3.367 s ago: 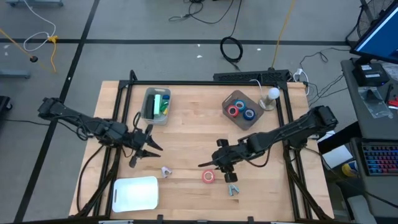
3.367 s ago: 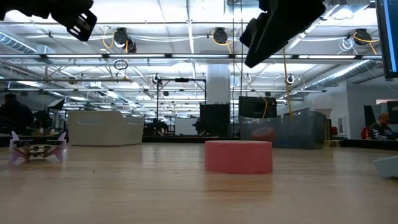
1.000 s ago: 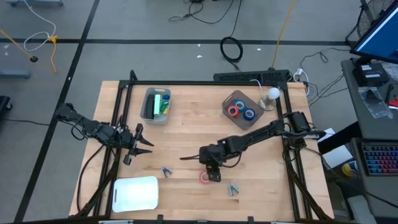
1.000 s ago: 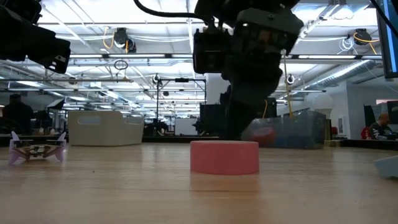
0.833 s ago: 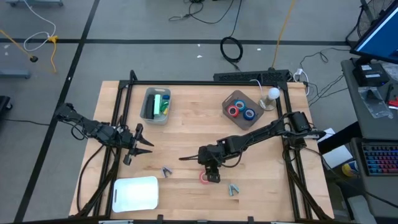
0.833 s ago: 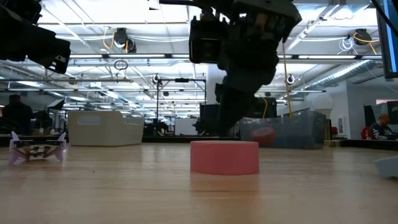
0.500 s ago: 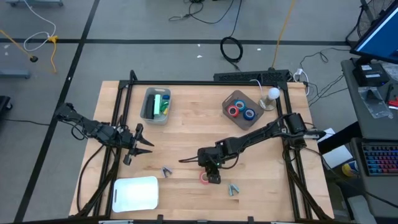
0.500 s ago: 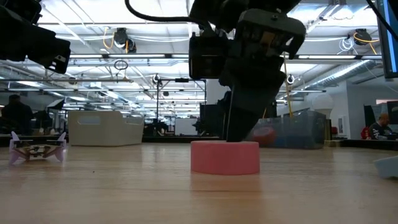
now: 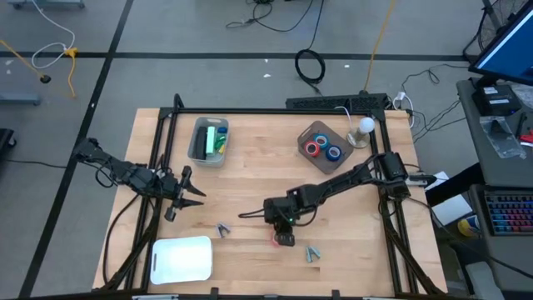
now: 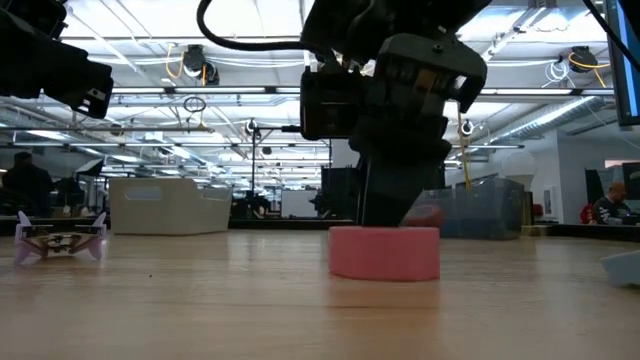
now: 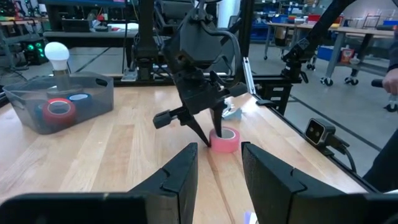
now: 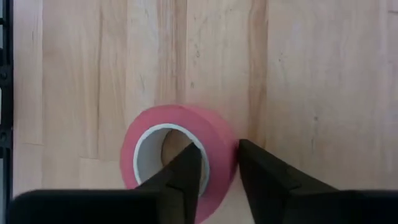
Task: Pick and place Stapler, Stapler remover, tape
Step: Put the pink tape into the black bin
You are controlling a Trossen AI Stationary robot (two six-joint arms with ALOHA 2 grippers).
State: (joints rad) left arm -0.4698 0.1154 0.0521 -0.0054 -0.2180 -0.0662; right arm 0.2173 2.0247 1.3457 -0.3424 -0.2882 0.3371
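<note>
High view: right gripper (image 9: 281, 237) down over red tape roll (image 9: 276, 239) near table's (image 9: 250, 167) front edge, left gripper (image 9: 188, 195) parked apart, fingers spread and empty. Right wrist view: one finger (image 12: 186, 171) inside white core, other outside, pinching roll's wall (image 12: 217, 140). Low view: roll (image 10: 384, 252) flat on wood.

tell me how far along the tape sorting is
Done: three rolls sit in the clear bin. In hand: the right gripper straddles the wall of the last red tape roll, not yet lifted. Left: carrying it to the bin. The left gripper waits.
</note>
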